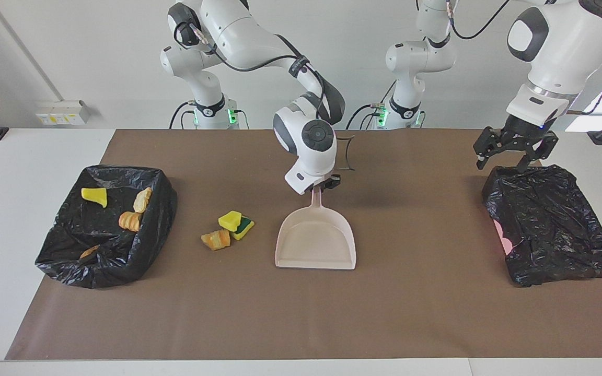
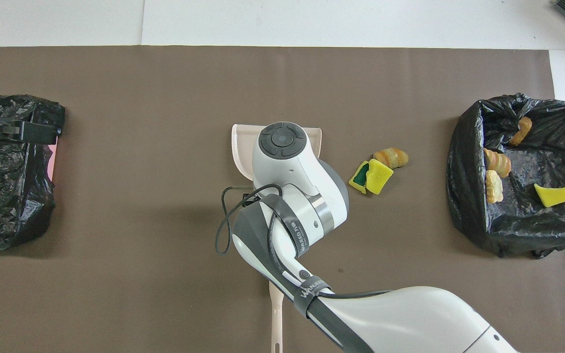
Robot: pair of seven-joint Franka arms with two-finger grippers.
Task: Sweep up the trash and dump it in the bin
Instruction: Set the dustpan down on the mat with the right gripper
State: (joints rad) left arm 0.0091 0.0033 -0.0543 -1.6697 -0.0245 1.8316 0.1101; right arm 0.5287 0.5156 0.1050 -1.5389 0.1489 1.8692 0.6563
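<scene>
Gripping the beige plastic dustpan by its handle, the right gripper sits beside loose yellow-green sponge and bread-like trash; sweeping well likely means keeping the pan's lip flat. Left gripper, jaws spread and empty, waits over a black-lined bin.

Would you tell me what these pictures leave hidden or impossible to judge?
- Right gripper: facing view, wrist covers its fingertips; overhead view, arm hides it.
- Dustpan: overhead view, arm covers most.
- Bin under the left gripper: contents unseen, crumpled black bag covers it in both views.
</scene>
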